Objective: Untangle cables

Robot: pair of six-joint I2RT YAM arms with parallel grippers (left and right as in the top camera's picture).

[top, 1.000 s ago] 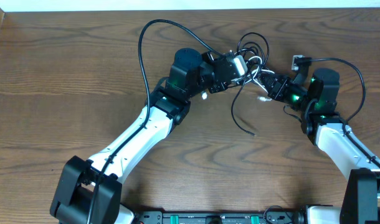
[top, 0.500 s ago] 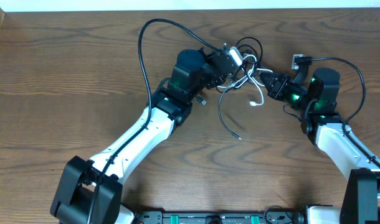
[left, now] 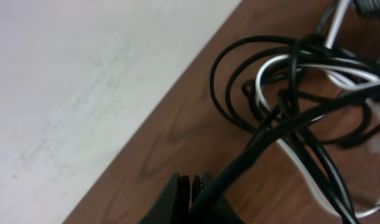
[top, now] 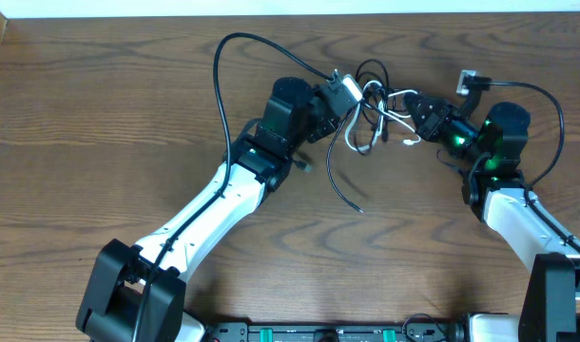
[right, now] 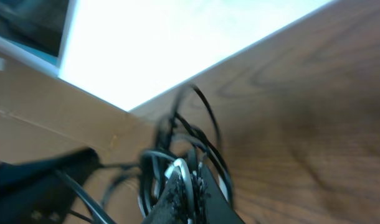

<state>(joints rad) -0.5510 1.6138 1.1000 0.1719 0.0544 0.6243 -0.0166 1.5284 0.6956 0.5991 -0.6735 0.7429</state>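
A tangle of thin black cables and one white cable point(top: 377, 106) hangs between my two grippers near the table's far edge. My left gripper point(top: 352, 95) is shut on a black cable point(left: 252, 152) at the tangle's left side; loops of black and white cable point(left: 302, 81) spread beyond it. My right gripper point(top: 418, 106) is shut on the white cable point(right: 180, 177) at the tangle's right side, with black loops point(right: 202, 124) around it. One black cable end point(top: 342, 185) trails down onto the table toward the front. A white plug end point(top: 407, 142) dangles below the right gripper.
The left arm's own thick black cable point(top: 219, 85) arcs over the table at the back left. The table's far edge meets a white surface point(left: 84, 74). A cardboard-coloured wall point(right: 40, 130) shows at the left of the right wrist view.
The right gripper lifted toward the far edge and the left one sank a little. The tangle drew up tighter between them, and the loose black end shifted slightly left.
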